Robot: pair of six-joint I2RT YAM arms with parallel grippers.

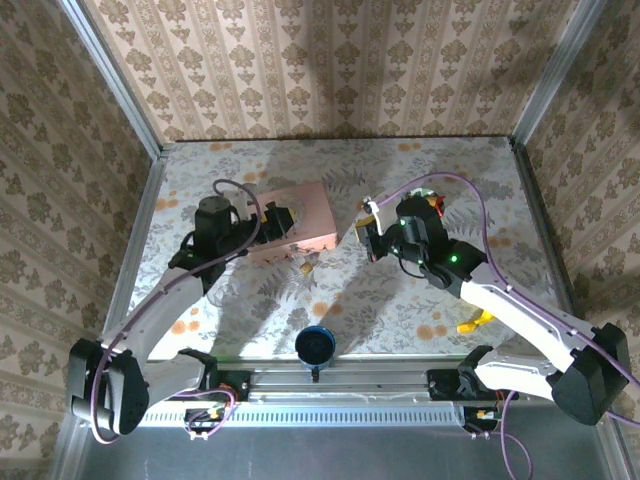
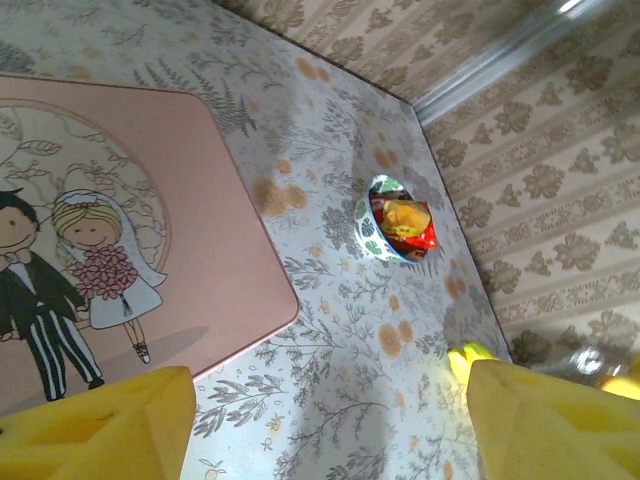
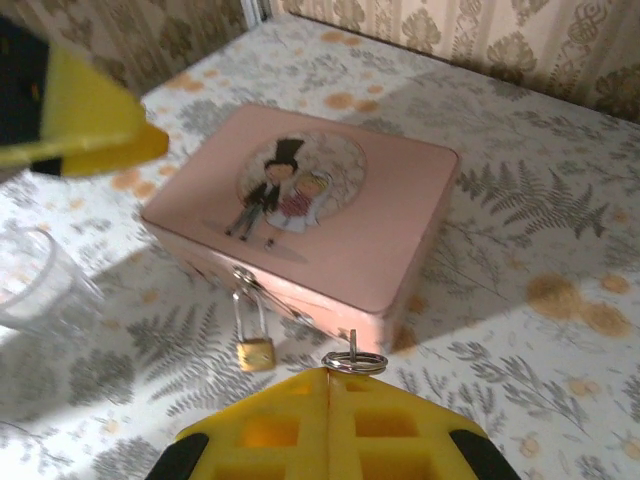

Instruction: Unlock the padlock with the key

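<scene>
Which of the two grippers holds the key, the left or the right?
The right gripper: its fingers are shut on the key, whose ring shows at their tips. The left gripper hangs open with nothing between its fingers.

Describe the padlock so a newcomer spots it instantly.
Find the pink box with the wedding couple on its lid. The padlock hangs from the latch on its side wall. It is the small brass body on a silvery shackle; the key ring beside it is all silver.
</scene>
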